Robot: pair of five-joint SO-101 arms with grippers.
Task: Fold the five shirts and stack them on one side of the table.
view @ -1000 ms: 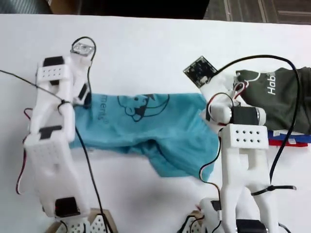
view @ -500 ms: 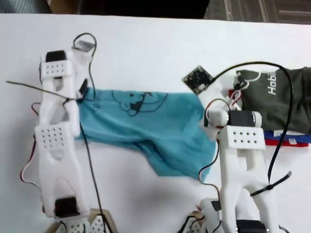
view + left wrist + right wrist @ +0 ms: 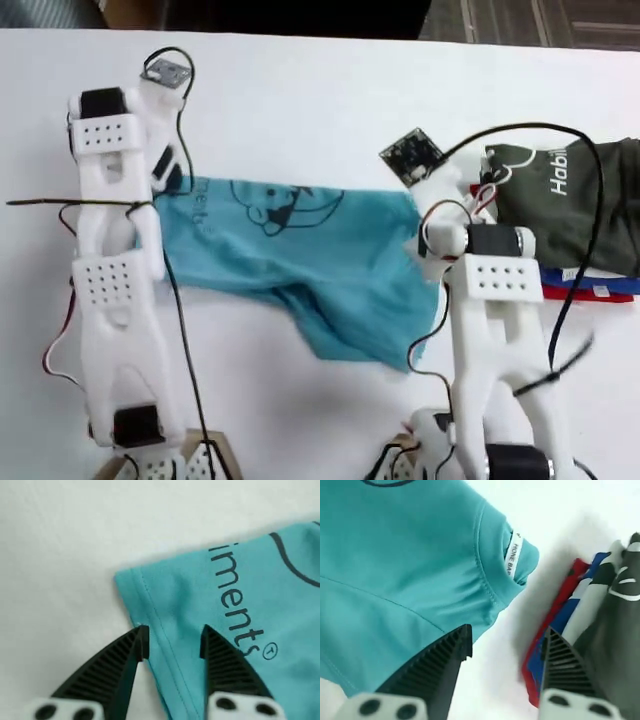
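Okay, both arms stand at the near edge of the white table (image 3: pixel 320 110), with the left arm (image 3: pixel 115 300) and the right arm (image 3: pixel 500 330) stretched away over it. A teal shirt (image 3: pixel 300 260) lies between them, spread sideways mid-table and partly folded, one rumpled flap hanging toward the near side. The left gripper (image 3: pixel 173 632) sits at the shirt's left end, jaws spread and straddling the stitched hem near the corner; one finger is over bare table, the other over the cloth, nothing pinched. The right gripper (image 3: pixel 507 632) is at the shirt's right end by the collar and its white label (image 3: pixel 512 555), jaws spread too, holding nothing, with one finger over teal cloth and the other over the pile's edge. Just right of that sits a pile of folded shirts: a dark green shirt (image 3: pixel 570 205) on top, with red (image 3: pixel 590 296) and blue (image 3: pixel 585 275) edges showing beneath.
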